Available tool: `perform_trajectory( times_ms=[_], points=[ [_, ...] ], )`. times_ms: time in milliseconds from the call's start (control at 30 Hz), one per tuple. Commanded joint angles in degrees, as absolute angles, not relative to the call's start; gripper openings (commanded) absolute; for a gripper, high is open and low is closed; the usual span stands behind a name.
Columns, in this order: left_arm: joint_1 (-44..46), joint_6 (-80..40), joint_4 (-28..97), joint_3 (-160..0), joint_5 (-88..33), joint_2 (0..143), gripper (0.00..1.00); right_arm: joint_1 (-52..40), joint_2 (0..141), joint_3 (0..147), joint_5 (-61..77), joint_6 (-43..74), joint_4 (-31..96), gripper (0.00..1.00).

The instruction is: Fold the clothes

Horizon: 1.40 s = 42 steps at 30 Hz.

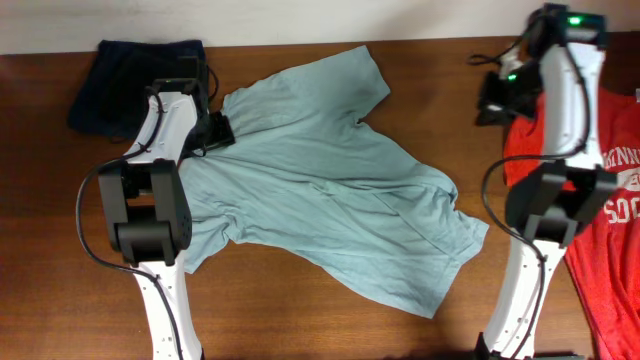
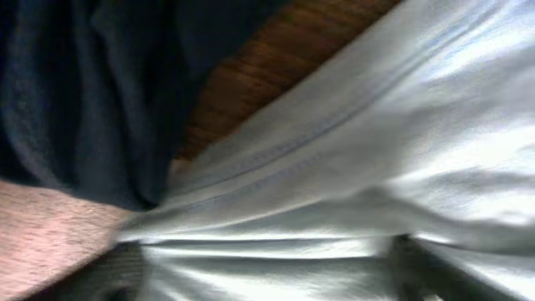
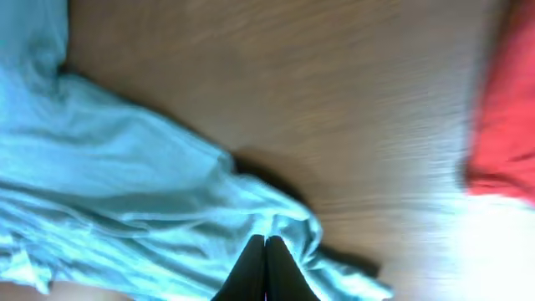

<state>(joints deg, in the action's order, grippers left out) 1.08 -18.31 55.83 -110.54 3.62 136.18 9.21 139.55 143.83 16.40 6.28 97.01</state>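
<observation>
A pale grey-teal T-shirt [image 1: 330, 190] lies crumpled and spread across the middle of the table, a sleeve reaching toward the back edge. My left gripper [image 1: 218, 130] sits at the shirt's left edge. In the left wrist view it [image 2: 263, 284] is open, its dark fingers [image 2: 113, 276] wide apart with shirt fabric [image 2: 351, 167] lying between them. My right gripper [image 1: 490, 108] hangs over bare wood at the back right, apart from the shirt. In its wrist view it [image 3: 265, 242] is shut, fingertips together with nothing in them, the shirt [image 3: 109, 184] lying below.
A red T-shirt [image 1: 615, 200] with white lettering lies at the right edge, seen as a red patch [image 3: 506, 125] in the right wrist view. A dark navy garment [image 1: 120, 85] lies bunched at the back left, close to the left gripper [image 2: 84, 84].
</observation>
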Motion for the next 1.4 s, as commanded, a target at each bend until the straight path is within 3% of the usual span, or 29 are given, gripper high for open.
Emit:
perform_trajectory(
  times_ms=[0,300,533,700,900,1367],
  points=[
    [1.2,-18.2,56.4,-109.3,2.7,139.1,0.99,4.8,134.3,136.6,14.9,7.1,97.4,0.04],
    [1.2,-18.2,56.4,-109.3,2.7,139.1,0.99,0.0,116.3,111.6,2.3,15.3,96.5,0.04],
    [1.2,-17.3,60.8,-112.5,0.0,138.8,0.99,-1.7,114.4,93.1,5.6,15.5,82.2,0.04],
    [1.6,-17.0,70.5,-125.7,-0.3,136.8,0.99,-2.3,114.4,84.9,5.3,15.3,70.2,0.04],
    [1.8,-17.1,75.2,-134.5,-0.3,135.2,0.99,-2.2,114.5,81.1,4.4,15.3,60.1,0.04],
    [1.7,-17.1,76.0,-134.8,1.3,135.2,0.99,-2.2,114.9,77.2,-3.7,15.6,48.7,0.04]
  ],
)
